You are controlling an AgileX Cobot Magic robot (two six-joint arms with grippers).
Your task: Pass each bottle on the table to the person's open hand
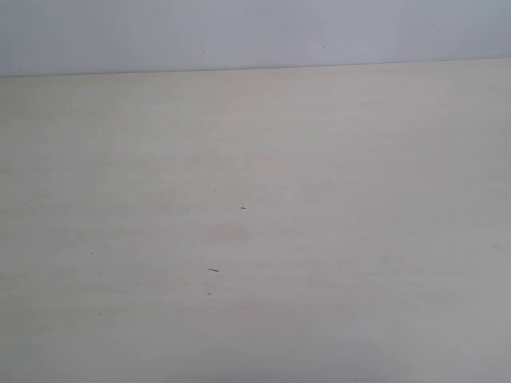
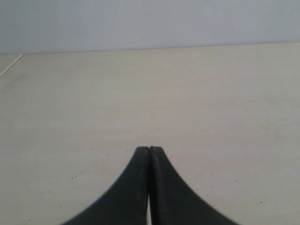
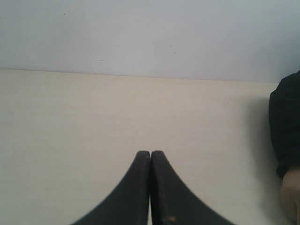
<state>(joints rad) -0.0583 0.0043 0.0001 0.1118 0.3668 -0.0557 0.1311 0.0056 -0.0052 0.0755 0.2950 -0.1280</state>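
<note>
No bottle shows in any view. The pale beige table (image 1: 255, 239) fills the exterior view, bare but for a few tiny dark specks. Neither gripper shows in the exterior view. My left gripper (image 2: 149, 148) is shut, its black fingers pressed together over the table (image 2: 211, 103) with nothing between them. My right gripper (image 3: 150, 152) is likewise shut and empty above the table (image 3: 70, 122). No open palm is visible; only a dark sleeve (image 3: 286, 126) and a bit of skin (image 3: 291, 192) of a person sit at the edge of the right wrist view.
A plain pale wall (image 1: 239, 32) rises behind the table's far edge. A thin light seam (image 2: 10, 65) runs at the table's corner in the left wrist view.
</note>
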